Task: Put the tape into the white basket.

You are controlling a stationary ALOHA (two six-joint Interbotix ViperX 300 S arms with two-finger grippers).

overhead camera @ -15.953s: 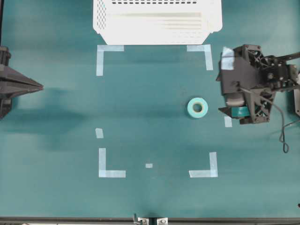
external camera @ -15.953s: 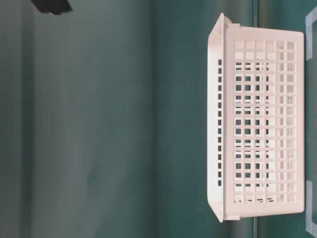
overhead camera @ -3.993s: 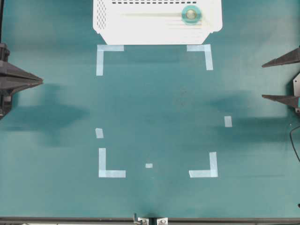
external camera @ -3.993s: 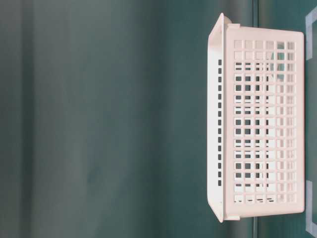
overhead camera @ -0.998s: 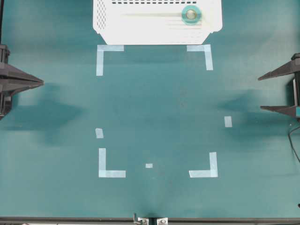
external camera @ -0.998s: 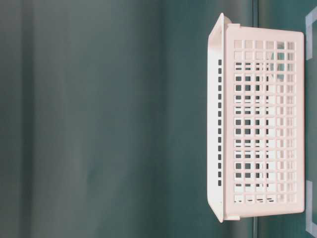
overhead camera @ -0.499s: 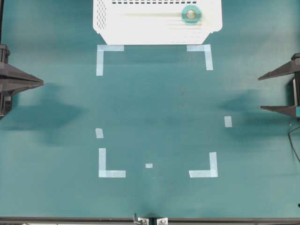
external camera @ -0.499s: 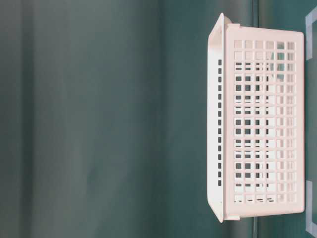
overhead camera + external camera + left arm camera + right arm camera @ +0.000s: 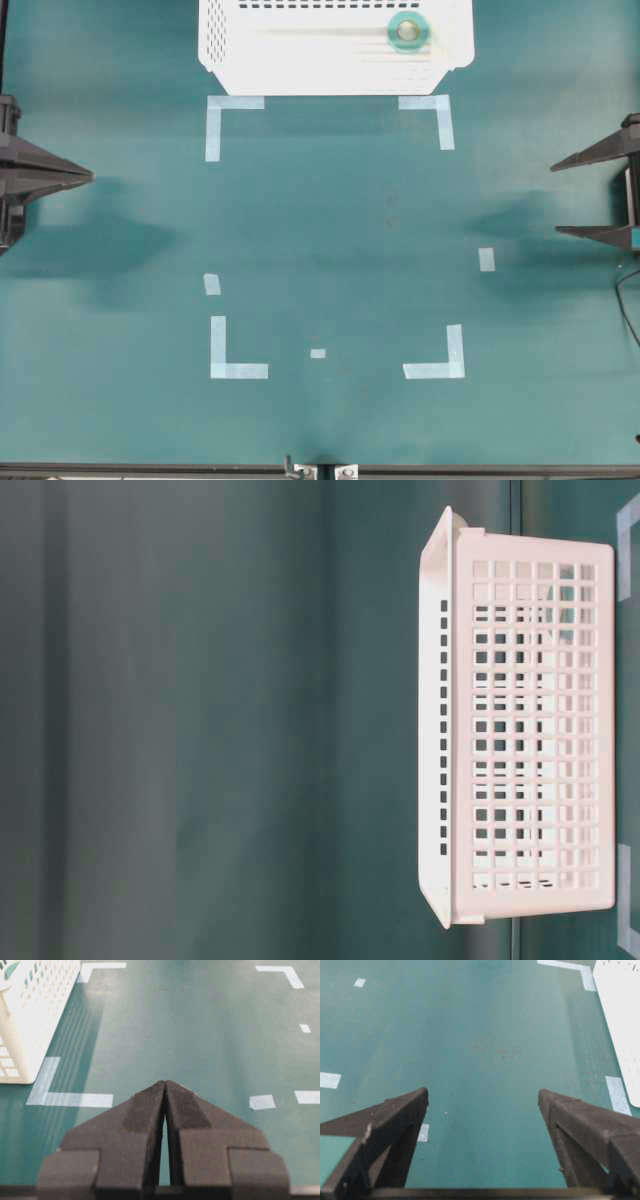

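Mint-green tape (image 9: pixel 406 31) is lying flat on the ribbed floor of the basket (image 9: pixel 225 55), toward its right end, hollow core facing up. The basket is sitting against the far edge of the table (image 9: pixel 330 230), its perforated wall filling the right part of the table-level view. From there the tape is barely showing, only a faint green tint behind the holes, so position is being read from overhead.

Handling guess: the roll is looking small, light and stiff, a rigid ring with smooth sides, likely a bit slippery but not fragile. Best hold would probably be across the outer rim, or one finger in the core and one outside. Judging by where it is lying, the task is looking done, no regrasp needed.

Left gripper (image 9: pixel 165 1085) is parked at the left edge of the table, jaws pressed together with nothing between them, pointing level toward the middle. Its wrist view is showing a basket corner at upper left and pale tape marks (image 9: pixel 70 1099) on the mat.

Right gripper (image 9: pixel 482 1097) is sitting at the right edge, jaws spread wide and empty, also aimed inward and slightly down at bare mat. Both arms are sitting tucked back, well apart from the basket and the tape.
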